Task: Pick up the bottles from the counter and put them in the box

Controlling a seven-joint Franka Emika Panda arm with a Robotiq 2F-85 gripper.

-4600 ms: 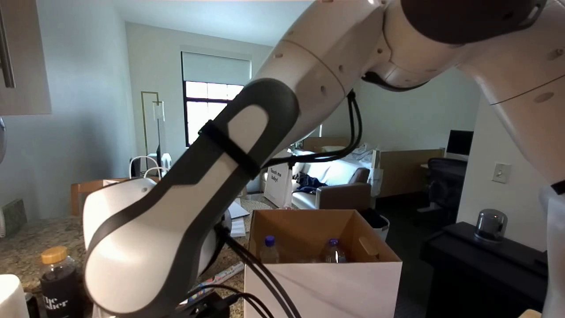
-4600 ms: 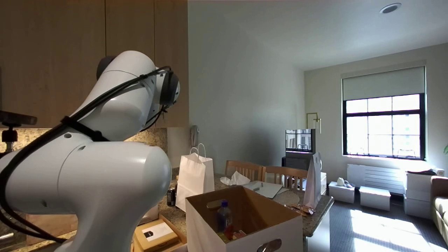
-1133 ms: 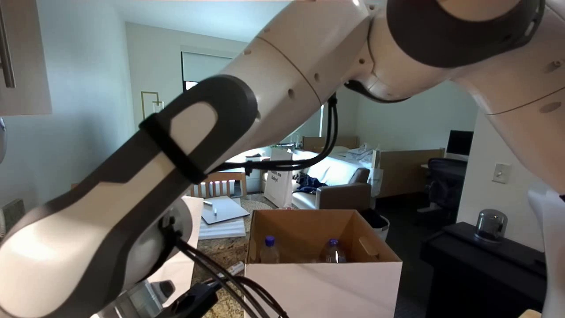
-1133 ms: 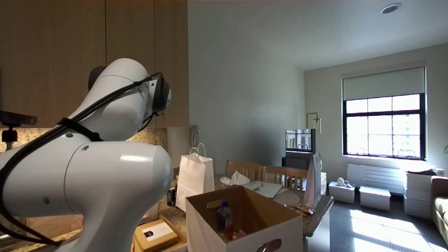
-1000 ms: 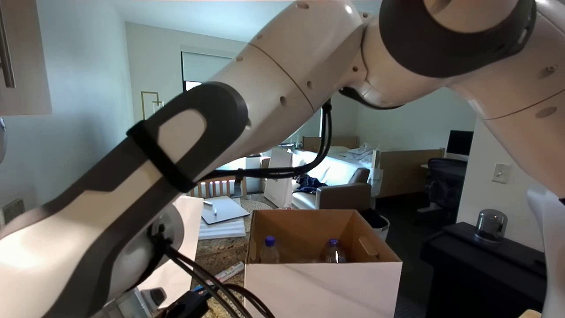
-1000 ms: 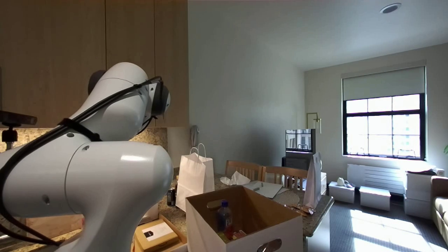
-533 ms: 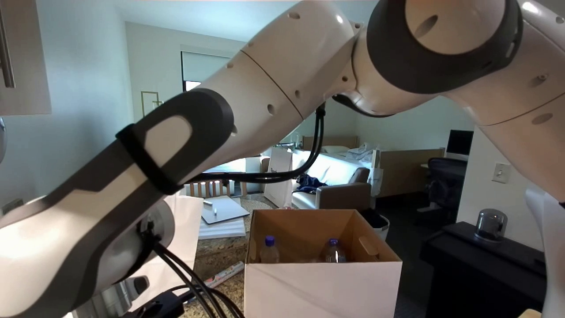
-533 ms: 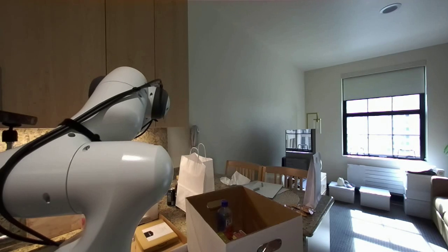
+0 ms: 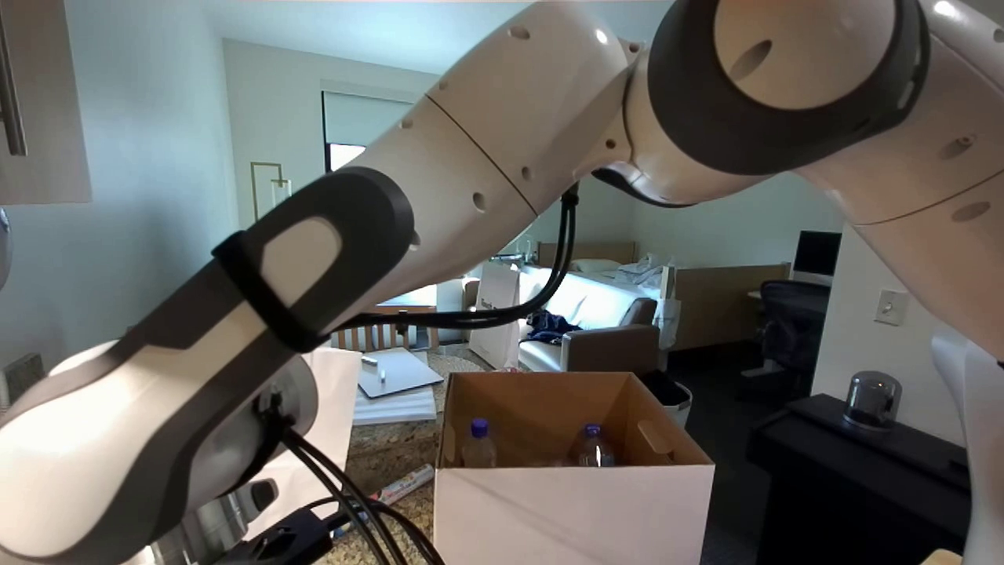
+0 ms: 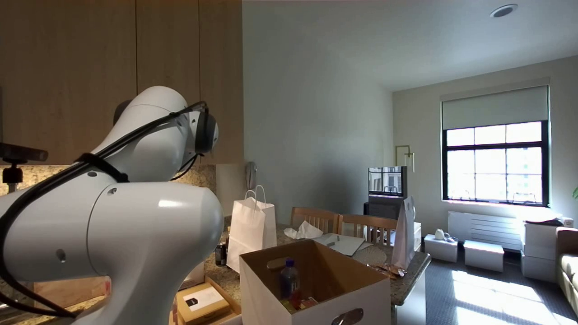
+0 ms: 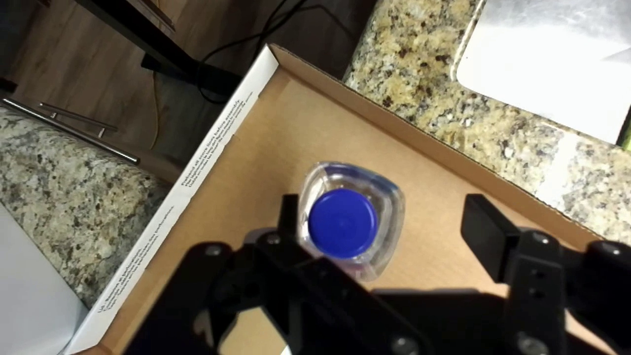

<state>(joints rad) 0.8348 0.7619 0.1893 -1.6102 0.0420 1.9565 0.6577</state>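
In the wrist view the end effector (image 11: 383, 223) stands over the tray (image 11: 276, 118), a shallow cardboard one, jaws set wide apart and gripping nothing. The bottle (image 11: 342, 223) stands upright in the tray, blue cap toward the camera. Seen from above, it lies between the fingers (image 11: 488, 239): just beside the left one in this view, well apart from the right one. Contact at the nearer finger, and the fingertips' height against the bottle, cannot be confirmed from this angle. The countertop (image 11: 419, 59), speckled stone, shows on two sides of the tray.

The box (image 9: 572, 514) appears in both exterior views. Inside it, in an exterior view, are a blue-capped bottle (image 9: 478, 446) toward the left and a second bottle (image 9: 594, 447) to its right.
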